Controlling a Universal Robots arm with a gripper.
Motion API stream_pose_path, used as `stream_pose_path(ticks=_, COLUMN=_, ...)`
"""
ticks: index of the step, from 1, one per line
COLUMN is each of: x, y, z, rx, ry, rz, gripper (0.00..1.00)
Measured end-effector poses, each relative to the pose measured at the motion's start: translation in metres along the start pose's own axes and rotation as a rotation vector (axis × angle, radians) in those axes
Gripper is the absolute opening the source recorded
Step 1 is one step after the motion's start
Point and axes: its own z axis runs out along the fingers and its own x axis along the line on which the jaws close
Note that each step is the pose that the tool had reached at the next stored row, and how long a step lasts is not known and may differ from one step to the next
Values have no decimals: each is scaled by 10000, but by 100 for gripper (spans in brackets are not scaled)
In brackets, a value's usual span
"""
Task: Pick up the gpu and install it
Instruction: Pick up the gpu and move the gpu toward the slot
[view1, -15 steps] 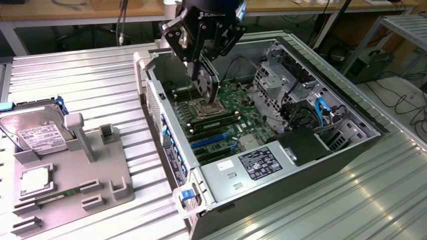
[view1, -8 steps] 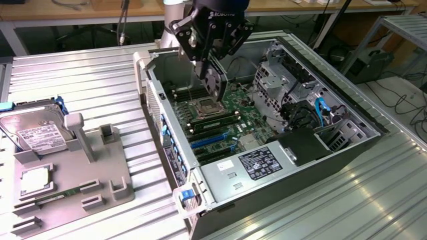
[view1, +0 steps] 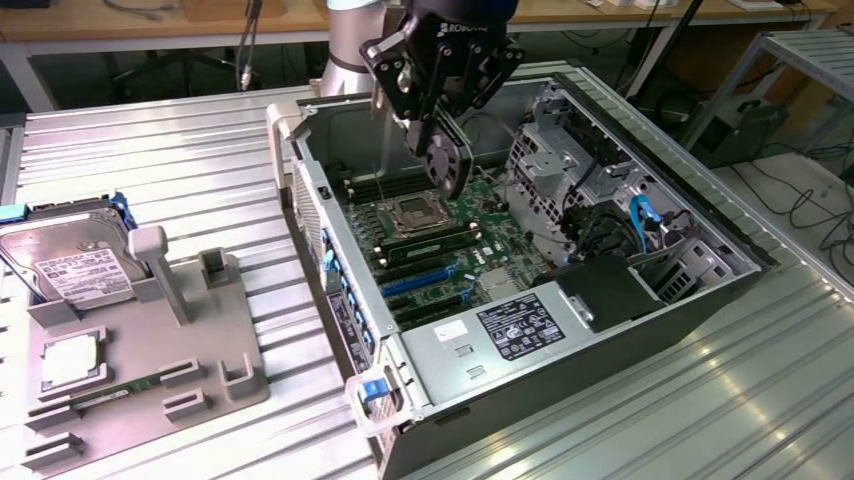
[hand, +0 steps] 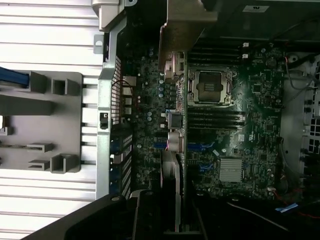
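Observation:
The gpu, a thin dark card with a round black fan on one face, hangs on edge from my gripper, which is shut on its upper part. It hovers inside the open computer case, above the green motherboard and close to the CPU socket. In the wrist view the gpu is seen edge-on, running out from the gripper over the board, with its pale metal bracket at the far end. The blue expansion slots lie below and nearer the camera than the card.
At the exterior view's left, a grey holder tray carries a silver hard drive, a square chip and a green memory stick. The drive cage and cables crowd the case's right side.

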Motion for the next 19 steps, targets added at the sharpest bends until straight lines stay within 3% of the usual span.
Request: stream_pose_path(ticks=19, x=-542, y=-23, z=-4, rx=0, ry=0, rz=13, gripper=28)
